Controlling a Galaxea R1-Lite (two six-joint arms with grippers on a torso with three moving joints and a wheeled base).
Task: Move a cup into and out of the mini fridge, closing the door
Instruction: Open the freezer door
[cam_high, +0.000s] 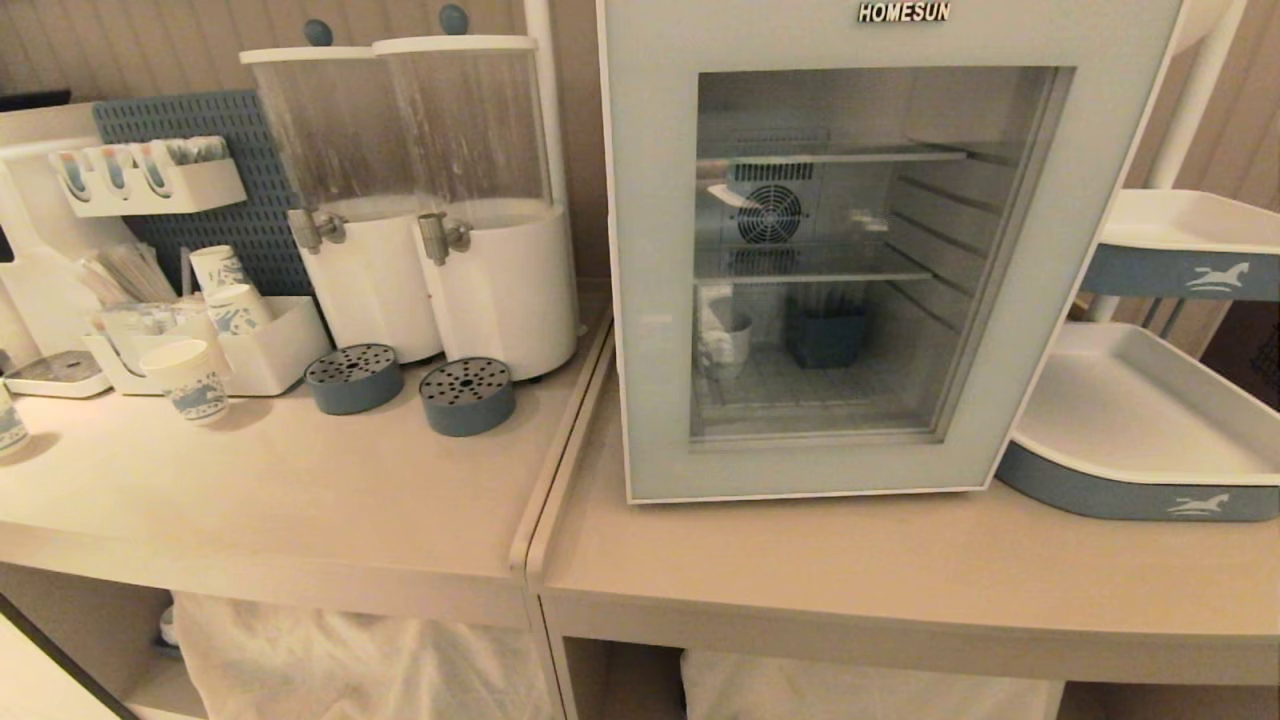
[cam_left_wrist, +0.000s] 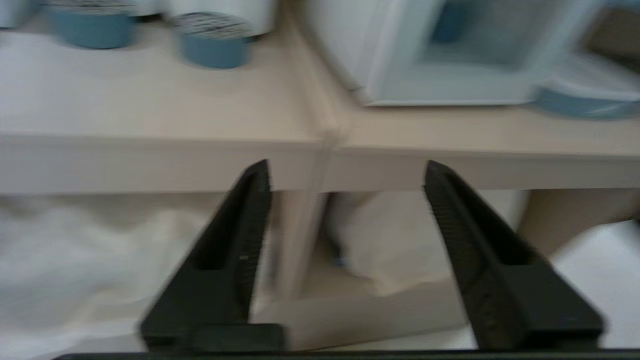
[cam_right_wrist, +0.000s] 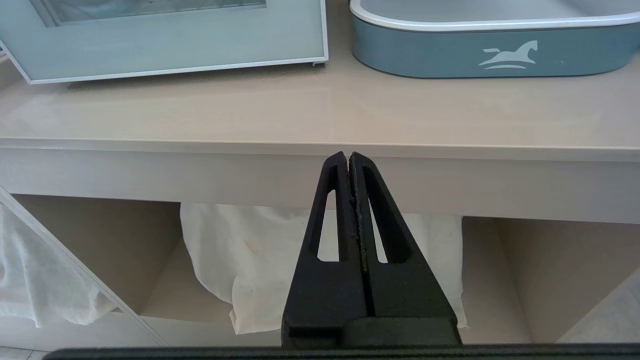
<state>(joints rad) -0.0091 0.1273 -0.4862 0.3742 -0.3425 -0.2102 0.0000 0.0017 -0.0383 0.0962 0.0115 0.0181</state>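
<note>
Cup (cam_high: 735, 340), a white mug, sits on the mini fridge (cam_high: 880, 250) floor at centre frame, behind the closed glass door (cam_high: 650, 300). Left gripper (cam_left_wrist: 345, 175), fingers spread and empty, hangs below the counter edge (cam_left_wrist: 320, 145), well apart from it. Right gripper (cam_right_wrist: 348, 156) is pressed closed, empty, also below the counter.

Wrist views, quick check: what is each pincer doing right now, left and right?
Left pincer: open, holding nothing, below the edge of the beige wooden counter.
Right pincer: shut, empty, parked at the counter's front.
</note>
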